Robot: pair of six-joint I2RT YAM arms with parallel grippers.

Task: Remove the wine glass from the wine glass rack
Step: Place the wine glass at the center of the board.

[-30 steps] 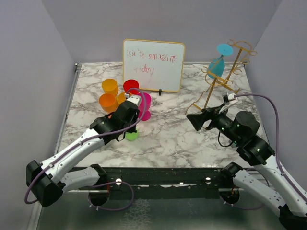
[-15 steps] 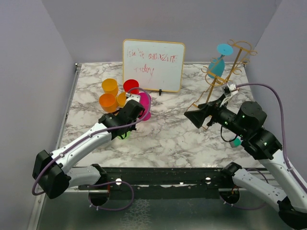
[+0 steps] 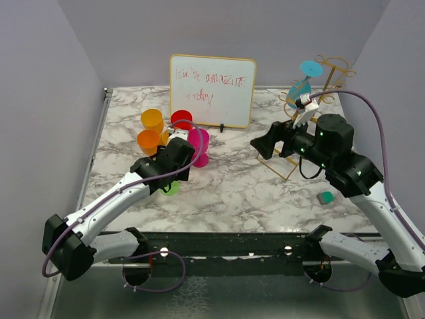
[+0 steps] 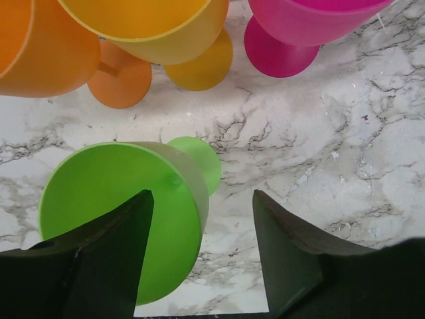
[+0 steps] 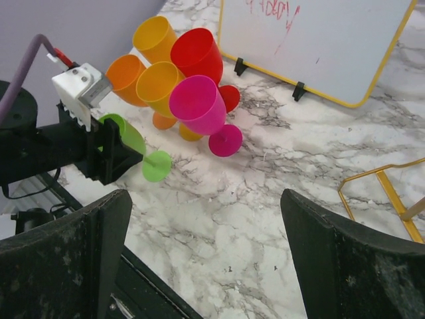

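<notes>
Gold rack (image 3: 335, 65), far-right corner, teal glass (image 3: 300, 91) hanging

Bare tabletop (image 3: 232, 189) centre, cups (image 3: 149, 141) left, whiteboard (image 3: 212, 90) behind, wine glass rack (image 5: 377, 174) right

Bright, even light; soft shadows.

The left arm (image 3: 113, 199) stretches forward and low, its left gripper (image 4: 199, 199) tipped downward with the jaws parted, while the right arm (image 3: 362, 179) bends high at the elbow, its right gripper (image 5: 204, 199) aimed leftward, jaws spread wide.
</notes>
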